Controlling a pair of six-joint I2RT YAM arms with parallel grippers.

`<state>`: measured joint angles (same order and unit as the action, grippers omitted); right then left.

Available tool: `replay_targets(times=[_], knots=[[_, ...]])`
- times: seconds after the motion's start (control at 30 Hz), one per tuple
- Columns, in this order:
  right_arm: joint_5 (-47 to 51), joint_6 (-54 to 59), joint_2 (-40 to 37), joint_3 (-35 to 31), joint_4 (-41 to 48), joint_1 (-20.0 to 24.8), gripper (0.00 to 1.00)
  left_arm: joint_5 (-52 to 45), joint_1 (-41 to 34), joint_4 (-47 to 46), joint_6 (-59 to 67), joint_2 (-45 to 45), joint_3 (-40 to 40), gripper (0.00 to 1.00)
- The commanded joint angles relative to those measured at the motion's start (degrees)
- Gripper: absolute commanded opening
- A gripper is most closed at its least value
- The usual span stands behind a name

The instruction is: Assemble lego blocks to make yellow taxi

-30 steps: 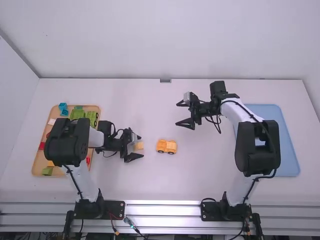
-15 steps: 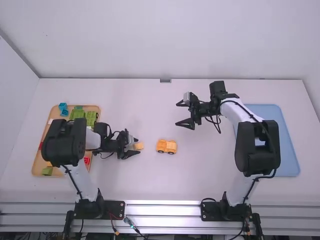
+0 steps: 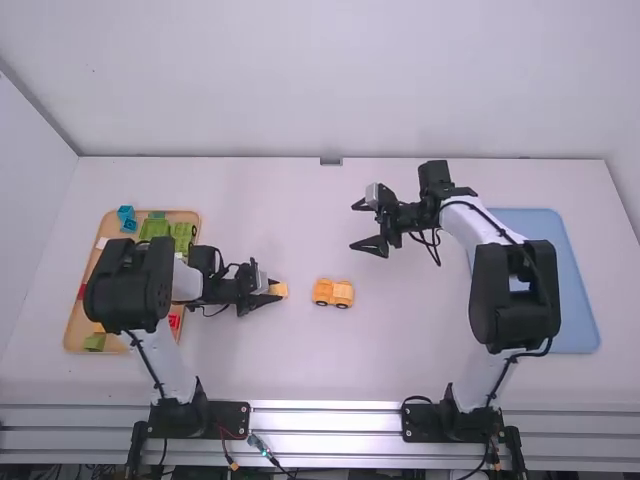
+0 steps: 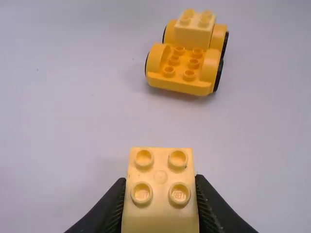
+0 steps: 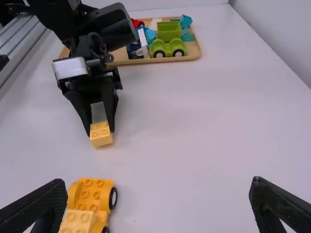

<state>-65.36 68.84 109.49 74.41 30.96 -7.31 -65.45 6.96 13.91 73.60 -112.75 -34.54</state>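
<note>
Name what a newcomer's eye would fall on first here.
Probably the bright yellow wheeled base near mid-table, with a paler block on one end. Next would come the yellow block clamped in the left tool, to the base's left. The open right tool also stands out, farther up the table.

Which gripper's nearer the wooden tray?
Left. The left gripper, holding a yellow block, is a short way right of the wooden tray. The right gripper is much farther right, beyond the wheeled base.
</note>
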Motion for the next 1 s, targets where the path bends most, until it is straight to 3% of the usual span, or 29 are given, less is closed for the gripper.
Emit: replay_targets(times=[0.0,0.13,0.2,0.4,0.43,0.63,0.73,0.97], knots=[[2.69,3.26,-3.41,1.64,2.43,-0.68,0.99,-5.77,0.07,-0.33,-0.72,1.46,-1.92,0.14],[2.34,16.70,-6.73,1.33,13.44,-0.57,0.99,-6.12,-0.39,-0.31,-3.26,4.04,-4.07,0.13],[2.29,17.84,-8.13,-0.52,13.62,-0.57,0.99,-6.21,-1.01,-0.33,-5.35,5.57,-4.87,0.11],[1.42,1.97,-8.61,-11.67,-6.54,0.28,0.99,-5.60,-4.94,-0.33,-8.44,8.09,-6.97,0.04],[-1.22,-2.38,-8.61,-16.02,-13.68,0.17,0.99,-5.18,-6.69,-0.35,-9.33,8.09,-7.91,0.04],[-1.68,-6.64,-8.59,-28.87,-32.70,-2.60,0.99,0.52,-12.57,-3.78,-12.00,8.07,-11.47,0.02],[2.75,-18.53,-8.57,-32.94,-41.99,-4.74,0.99,2.82,-15.39,-10.12,-7.19,8.07,-13.55,0.02],[2.86,-20.59,-2.27,-36.98,-52.59,-7.26,0.99,5.46,-18.25,-17.94,-1.81,6.99,-15.54,0.02]])
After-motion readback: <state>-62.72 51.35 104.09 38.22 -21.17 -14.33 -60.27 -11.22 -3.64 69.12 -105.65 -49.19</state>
